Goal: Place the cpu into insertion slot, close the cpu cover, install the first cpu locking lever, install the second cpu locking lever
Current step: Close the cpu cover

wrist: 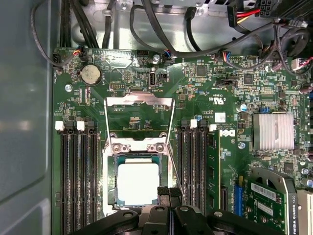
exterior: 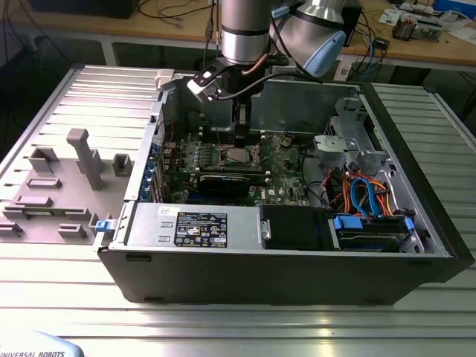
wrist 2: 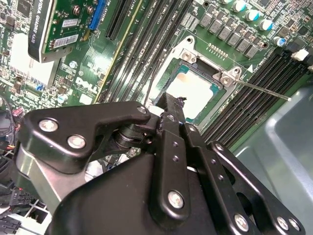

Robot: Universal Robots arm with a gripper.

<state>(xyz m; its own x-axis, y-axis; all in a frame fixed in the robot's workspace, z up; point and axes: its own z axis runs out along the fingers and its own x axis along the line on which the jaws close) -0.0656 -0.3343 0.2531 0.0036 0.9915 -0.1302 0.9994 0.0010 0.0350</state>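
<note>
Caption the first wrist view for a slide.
The cpu sits in the insertion slot, cpu cover open, hand at its edge.

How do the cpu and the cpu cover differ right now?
The cpu is a solid plate; the cpu cover is a frame with a window. The cpu lies flat in the slot; the cover is swung open, off it. Both are silvery and square.
</note>
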